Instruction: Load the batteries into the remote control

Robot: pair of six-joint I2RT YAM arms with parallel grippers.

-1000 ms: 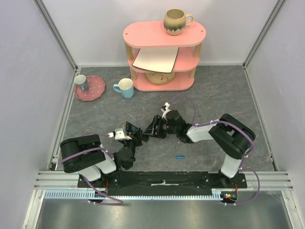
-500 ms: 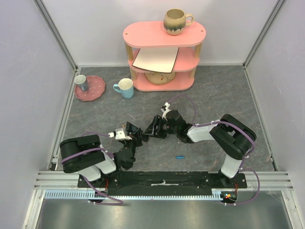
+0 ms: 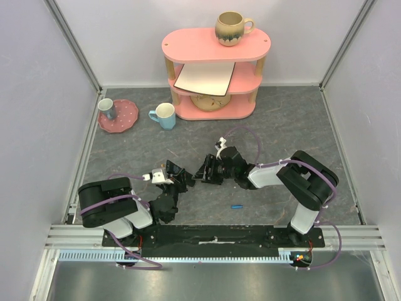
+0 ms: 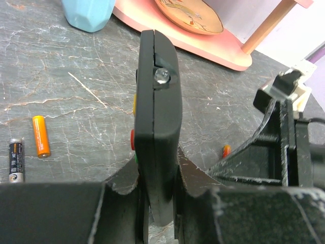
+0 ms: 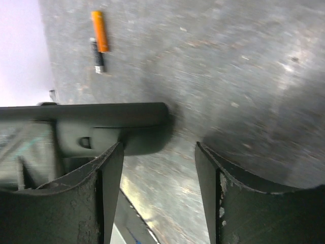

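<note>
Blue battery (image 3: 237,205) lies on the table behind the R claw (image 5: 157,170), toward the arm bases, well apart from both claws. L claw (image 4: 160,208) is clamped tight on the remote control (image 4: 157,101), holding it on edge w/ its long axis running straight out ahead of the fingers. R claw is spread apart w/ nothing btwn its jaws; the remote's end sits just beside one fingertip (image 5: 109,152). Farther ahead of the R claw, off to that same finger's side, an orange battery (image 5: 100,31) and a black battery (image 5: 96,56) lie just beside each other on the table. Their long axes point approx away from the claw, so crosswise to its closing line, which should suit a pinch across the width. R claw is the free one, so the pick-up prob falls to it. Small orange speck (image 4: 226,150) sits on the table past the R claw, maybe another cell, too small to tell
</note>
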